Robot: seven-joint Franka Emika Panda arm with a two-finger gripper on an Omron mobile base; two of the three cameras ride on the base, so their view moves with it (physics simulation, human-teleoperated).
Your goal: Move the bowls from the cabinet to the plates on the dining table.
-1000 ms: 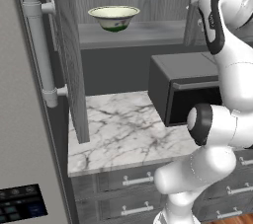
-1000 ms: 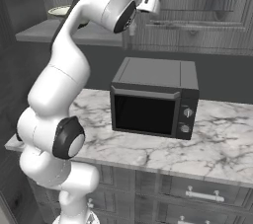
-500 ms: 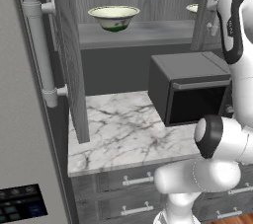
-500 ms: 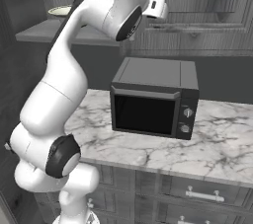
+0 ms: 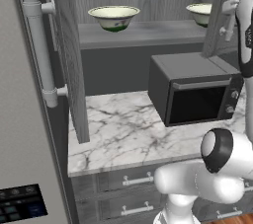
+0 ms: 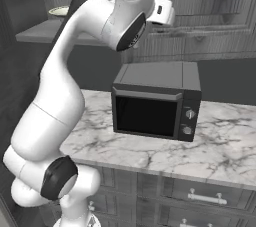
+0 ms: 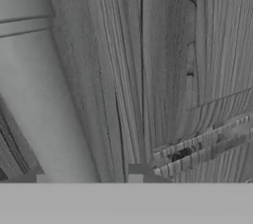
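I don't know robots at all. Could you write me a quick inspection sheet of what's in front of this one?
Surface: white marble counter, grey drawers below.
Job's things: two bowls on the open cabinet's shelf, one bowl left, another bowl partly behind the right door.
Clutter: black microwave on the counter.
Gripper: close against grey wood grain in the hand view; open or shut unclear.
Cables: nothing seen.
Surroundings: tall panel with bar handle at left.

Two base cameras behind me, left and right, look forward and down, sharing the microwave [image 5: 197, 94] and marble counter [image 5: 123, 134]. My hand camera sits very near grey wood-grain (probably the cabinet [image 7: 163, 70]).
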